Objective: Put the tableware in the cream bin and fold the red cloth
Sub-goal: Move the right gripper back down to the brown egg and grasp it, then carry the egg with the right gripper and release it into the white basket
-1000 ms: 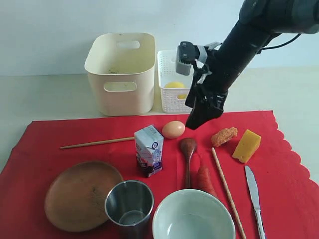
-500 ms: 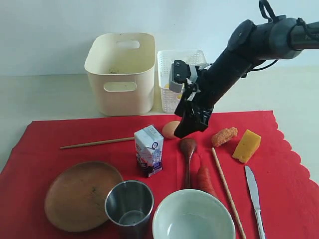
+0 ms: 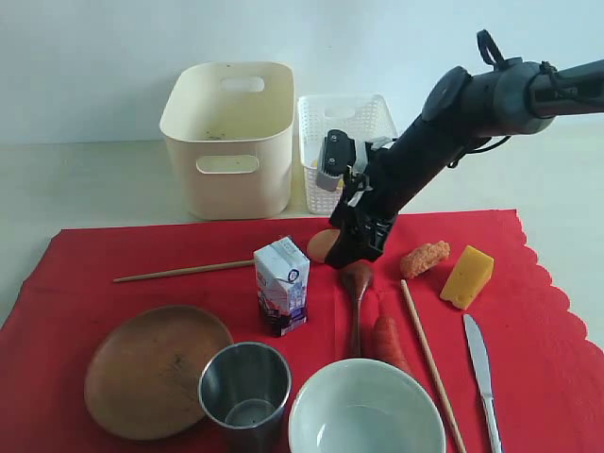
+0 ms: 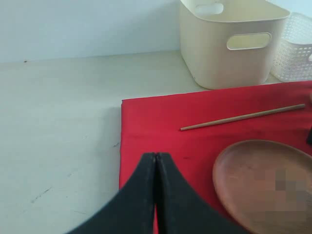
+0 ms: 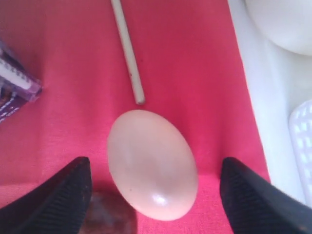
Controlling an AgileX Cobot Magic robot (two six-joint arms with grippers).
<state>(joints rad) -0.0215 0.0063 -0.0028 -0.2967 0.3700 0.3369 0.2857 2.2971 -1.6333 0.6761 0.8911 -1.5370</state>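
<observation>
The red cloth (image 3: 85, 283) carries the wooden plate (image 3: 156, 370), steel cup (image 3: 245, 387), pale bowl (image 3: 366, 411), dark spoon (image 3: 356, 293), two chopsticks (image 3: 184, 271) (image 3: 431, 363) and the knife (image 3: 481, 363). The cream bin (image 3: 226, 132) stands behind the cloth. My right gripper (image 3: 344, 255) is open and low over the egg (image 5: 152, 163), one finger on each side, not touching it. In the left wrist view my left gripper (image 4: 156, 156) is shut on nothing, above the cloth's edge beside the plate (image 4: 263, 185). It is out of the exterior view.
A white lattice basket (image 3: 344, 142) holding a yellow item stands right of the bin. A milk carton (image 3: 281, 285), a fried piece (image 3: 425, 257), a cheese wedge (image 3: 467, 276) and an orange-red piece (image 3: 387, 340) also lie on the cloth.
My right arm has come down and to the left, bringing the open gripper onto the egg. The left gripper has not moved.
</observation>
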